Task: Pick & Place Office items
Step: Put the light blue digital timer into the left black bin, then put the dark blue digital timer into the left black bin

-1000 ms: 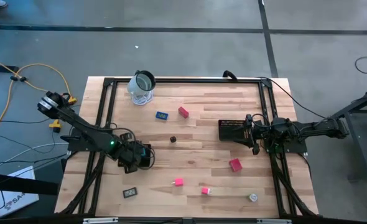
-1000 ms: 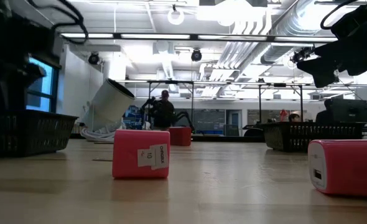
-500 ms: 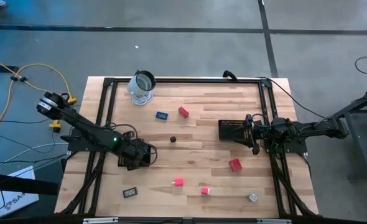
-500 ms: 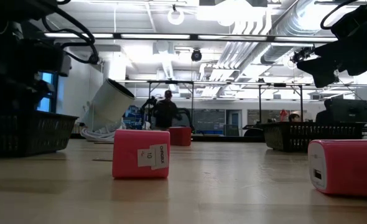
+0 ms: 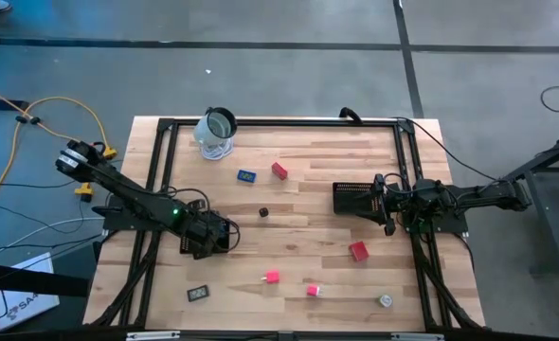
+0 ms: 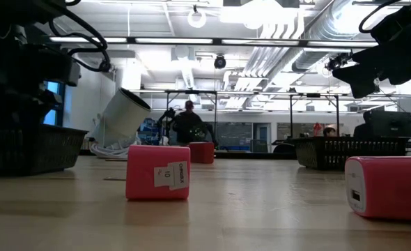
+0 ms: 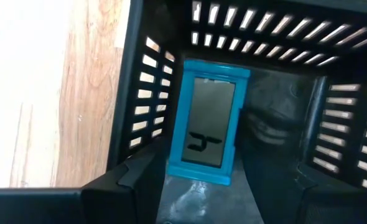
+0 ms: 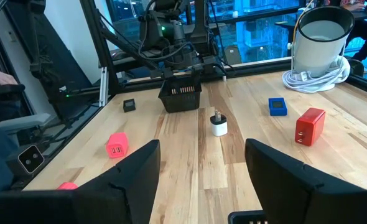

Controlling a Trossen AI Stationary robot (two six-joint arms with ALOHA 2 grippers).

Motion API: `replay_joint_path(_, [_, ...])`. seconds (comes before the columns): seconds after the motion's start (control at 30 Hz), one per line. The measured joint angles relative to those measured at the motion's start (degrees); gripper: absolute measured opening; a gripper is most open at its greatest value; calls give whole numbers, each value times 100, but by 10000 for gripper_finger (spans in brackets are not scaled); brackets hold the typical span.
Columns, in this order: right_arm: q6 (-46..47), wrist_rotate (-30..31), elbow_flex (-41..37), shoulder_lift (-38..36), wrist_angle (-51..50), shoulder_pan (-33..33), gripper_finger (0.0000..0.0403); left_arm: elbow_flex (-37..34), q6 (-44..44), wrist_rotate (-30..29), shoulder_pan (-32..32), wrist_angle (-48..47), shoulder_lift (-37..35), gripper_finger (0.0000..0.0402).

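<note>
Entry, left pincer: found poised over a black mesh tray, tips dipped toward its inside; fingers spread wide, pinching nothing.

Entry, blue-framed rectangle: lay flat on the tray floor just beyond the left pincer's tips, in line with the gap between them, apart from both fingers, close to one slotted wall.

Entry, right pincer: hung over the other side of the table, pointed across toward the left pincer; fingers spread, nothing between them; reached over a second mesh tray, well above it.

Entry, loose office items, logged from above:
- dark cube: sat between the two pincers, nearer the left one;
- blue block and red block: lay near each other, ahead of the left pincer and off to one side, toward the jar;
- larger red block: rested near the right pincer, apart from it, on the side away from the jar;
- two pink blocks: lay between the pincers but well off their line, toward the table's near edge;
- black-framed rectangle: lay near the left pincer, outside the tray;
- whitish round piece: sat well apart from the right pincer, by the near edge.

Noted at table height: person far back in the room.
</note>
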Motion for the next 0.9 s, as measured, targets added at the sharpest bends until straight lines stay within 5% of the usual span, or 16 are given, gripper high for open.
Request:
replay_joint_path(0.4, [-2,0,1,1,-1,-1,223,0,-87,66,-4,26,-53,203])
replay_joint_path(0.9, [1,1,0,2,0,0,223,0,-59,66,-4,-101,-1035,203])
